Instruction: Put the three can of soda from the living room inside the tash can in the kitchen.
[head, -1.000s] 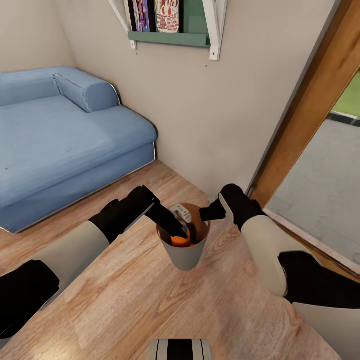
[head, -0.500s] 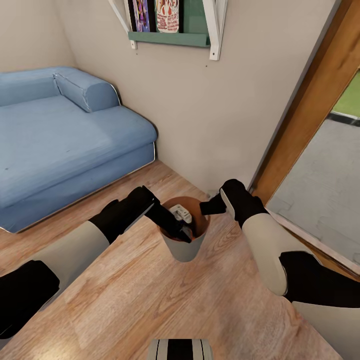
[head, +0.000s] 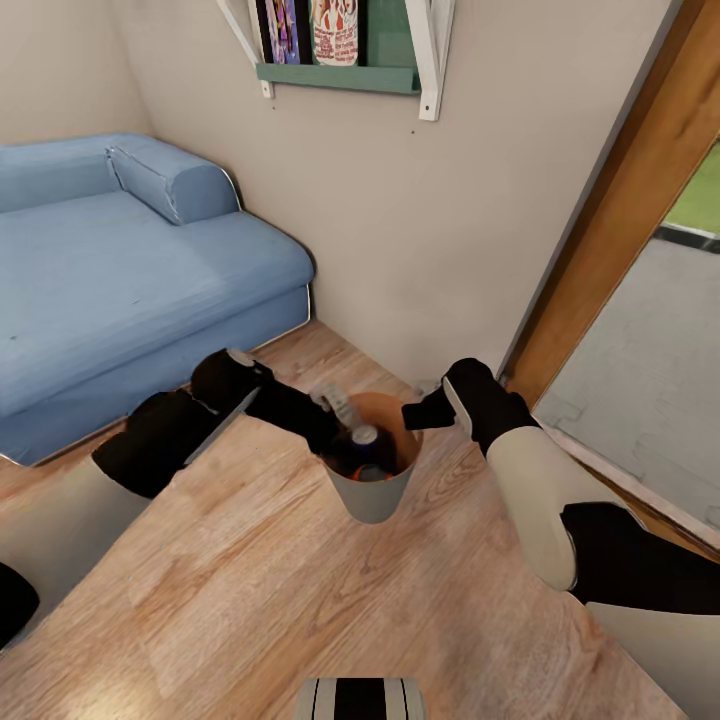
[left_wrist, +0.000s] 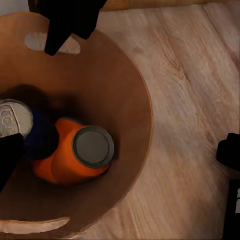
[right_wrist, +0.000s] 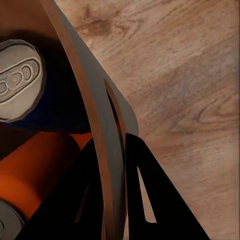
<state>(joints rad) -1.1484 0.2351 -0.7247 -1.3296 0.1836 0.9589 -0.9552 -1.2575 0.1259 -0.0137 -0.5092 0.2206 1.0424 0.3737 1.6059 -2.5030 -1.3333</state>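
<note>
Change: left arm had drawn back to the bin's mouth.
Left gripper (head: 325, 425): at the rim, open.
Right gripper (right_wrist: 112, 200): pinched on the trash can (head: 375, 495) wall.
Cans: blue can (right_wrist: 20, 82) and orange can (left_wrist: 80, 155) lay inside the bin, above the wood floor (head: 300, 600).

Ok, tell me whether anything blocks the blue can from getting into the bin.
Nothing visible does. The blue can is already inside the bin, against an orange can, with the right fingers clamping the bin's wall.
</note>
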